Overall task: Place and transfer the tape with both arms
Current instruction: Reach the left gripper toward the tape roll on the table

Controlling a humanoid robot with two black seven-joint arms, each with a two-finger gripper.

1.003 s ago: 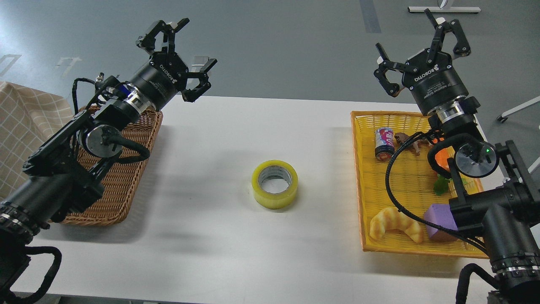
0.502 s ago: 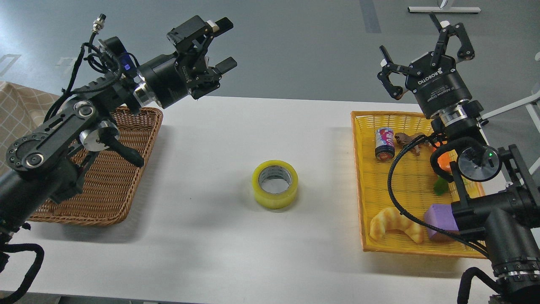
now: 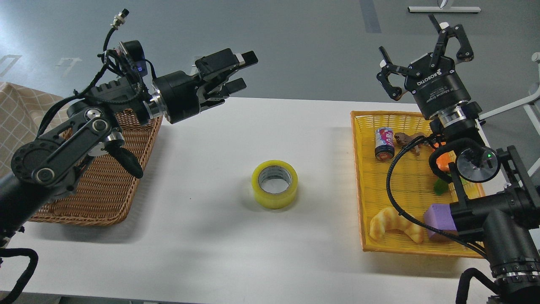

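White table (image 3: 211, 236) has the tape (image 3: 275, 183) lying flat mid-surface, core hole facing straight up. It's well clear of both sets of fingers: left gripper (image 3: 236, 74) hovers up-left, spread, empty; right gripper (image 3: 422, 52) far right, splayed wide, empty too.

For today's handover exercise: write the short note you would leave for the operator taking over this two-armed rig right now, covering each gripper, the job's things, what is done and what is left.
Left gripper: open, empty, raised above the table's far edge, pointing right, between the wicker basket and the tape.
Right gripper: open, empty, raised above the far end of the yellow tray.
Tape: flat on the white table, mid-table, between basket and tray, touching neither.
Done: nothing visible; tape not gripped.
Left: grasp the tape, transfer it between arms, place it. The left gripper looks the likelier to pick first.
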